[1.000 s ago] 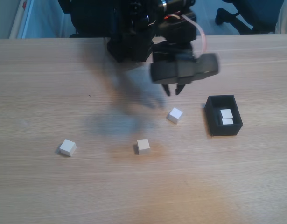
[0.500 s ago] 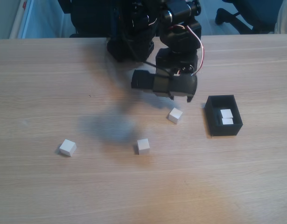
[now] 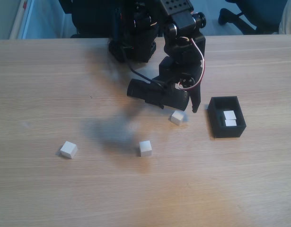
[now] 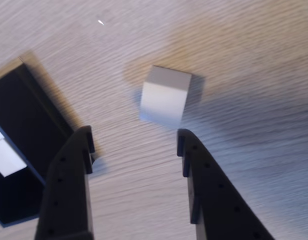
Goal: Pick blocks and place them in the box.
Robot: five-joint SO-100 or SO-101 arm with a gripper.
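Three pale blocks lie loose on the wooden table in the fixed view: one (image 3: 177,117) just under the arm, one (image 3: 145,148) nearer the front, one (image 3: 68,149) at the left. The black box (image 3: 215,120) stands at the right with two blocks (image 3: 229,118) inside. My gripper (image 3: 188,108) hangs open right above the nearest block, with the box off to the right. In the wrist view that block (image 4: 165,96) lies just beyond my open gripper (image 4: 133,142), nothing between the black fingers (image 4: 73,165). The box (image 4: 23,130) shows at the left with a block (image 4: 4,158) inside.
The arm's dark base (image 3: 133,33) stands at the table's far edge. An office chair's foot (image 3: 230,16) shows on the floor behind the table. Bare wood runs along the front and the left.
The gripper has swung down and turned over the last second, coming lower over the block beside the box. The blocks and the box have stayed where they were.
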